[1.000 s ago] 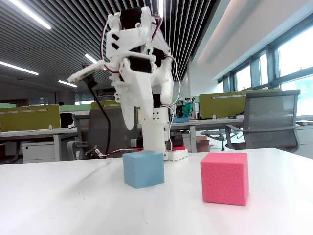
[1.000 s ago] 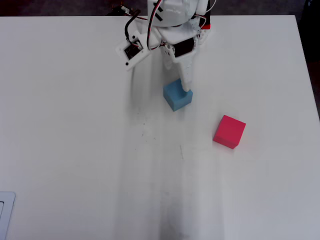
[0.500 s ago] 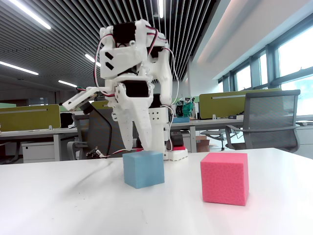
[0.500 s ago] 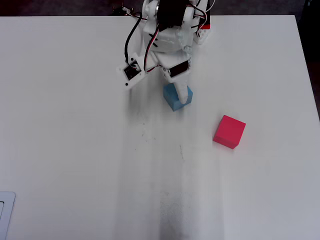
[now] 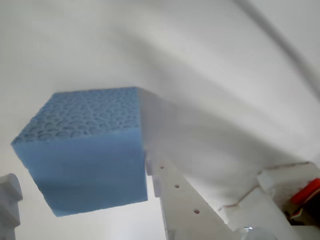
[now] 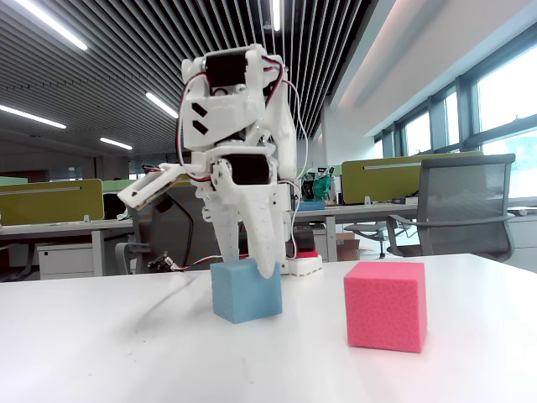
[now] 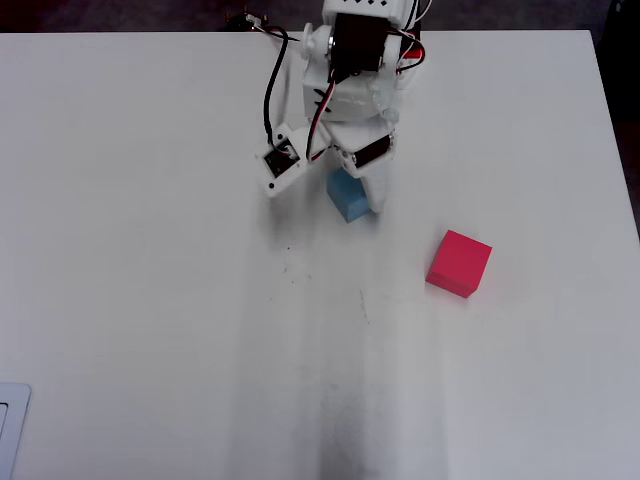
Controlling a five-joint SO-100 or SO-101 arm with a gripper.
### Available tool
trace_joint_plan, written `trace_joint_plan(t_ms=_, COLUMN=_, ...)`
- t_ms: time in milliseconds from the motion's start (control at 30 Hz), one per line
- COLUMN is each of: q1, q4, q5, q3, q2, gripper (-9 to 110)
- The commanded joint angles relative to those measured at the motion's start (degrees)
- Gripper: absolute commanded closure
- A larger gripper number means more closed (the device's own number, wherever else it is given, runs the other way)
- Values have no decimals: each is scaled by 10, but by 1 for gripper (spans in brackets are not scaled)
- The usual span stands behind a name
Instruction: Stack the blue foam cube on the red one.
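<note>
The light blue foam cube (image 6: 243, 294) rests on the white table (image 6: 126, 353), directly under the white arm. My gripper (image 6: 247, 256) reaches down over it with one finger on each side. In the wrist view the cube (image 5: 85, 150) fills the space between the fingers. The right finger (image 5: 175, 195) touches its edge, while the left one (image 5: 9, 195) stands slightly apart. The pinkish-red foam cube (image 6: 384, 304) stands alone to the right. In the overhead view it (image 7: 459, 264) lies right of and below the blue cube (image 7: 347, 198).
The arm's base (image 7: 360, 40) stands at the table's far edge in the overhead view. Its cables (image 7: 270, 90) hang on its left. A white object (image 7: 10, 430) sits at the lower left corner.
</note>
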Motion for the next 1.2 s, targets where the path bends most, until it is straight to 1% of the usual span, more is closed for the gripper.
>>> trace_joint_plan(t_ms=0, q1=-5, q4=-13, q5=5, q3=5, q2=0, gripper=73)
trace_joint_plan(t_ms=300, q1=-6, q4=-32, q5=15, q3=3, q2=-12, gripper=80)
trace_joint_plan(t_ms=433, q1=-6, q4=-11, q5=32, q3=-23, q2=-18, gripper=80)
trace_joint_plan(t_ms=533, q1=-6, q4=15, q5=48, q3=-71, q2=-23, gripper=80)
trace_joint_plan(t_ms=600, q1=-9, q4=50, q5=87, q3=-158, q2=-37, gripper=80)
trace_joint_plan(t_ms=833, q1=-27, q4=183, q5=133, q3=-353, q2=-81, gripper=80)
trace_joint_plan(t_ms=967, q1=-42, q4=234, q5=153, q3=-452, q2=-103, gripper=80)
trace_joint_plan(t_ms=1000, q1=-54, q4=259, q5=167, q3=-504, q2=-114, gripper=80)
trace_joint_plan(t_ms=1167, q1=-96, q4=292, q5=195, q3=-596, q2=-133, gripper=80)
